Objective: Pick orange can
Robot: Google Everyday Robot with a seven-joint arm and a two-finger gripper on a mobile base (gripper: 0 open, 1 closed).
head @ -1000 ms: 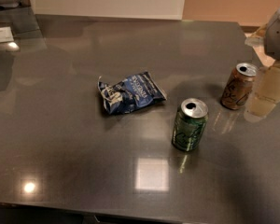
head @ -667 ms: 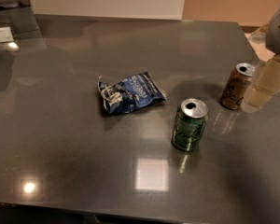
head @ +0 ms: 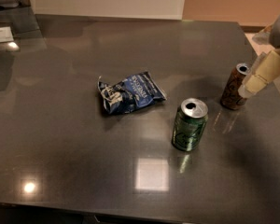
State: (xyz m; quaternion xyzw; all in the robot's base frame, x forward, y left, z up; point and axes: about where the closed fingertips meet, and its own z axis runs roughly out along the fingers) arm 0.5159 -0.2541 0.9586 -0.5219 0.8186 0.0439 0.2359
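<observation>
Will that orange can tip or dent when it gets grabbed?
The orange can stands upright and narrow, so a sideways bump from the gripper, close at its right, could tip it. Its top looks opened, so it is probably light and easily dented. On the glossy table it might slide or roll.

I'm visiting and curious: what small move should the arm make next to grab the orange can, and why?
Probably ease the gripper slightly further toward the orange can. It hangs right beside the upright can, overlapping its right side, not yet visibly gripping it.
</observation>
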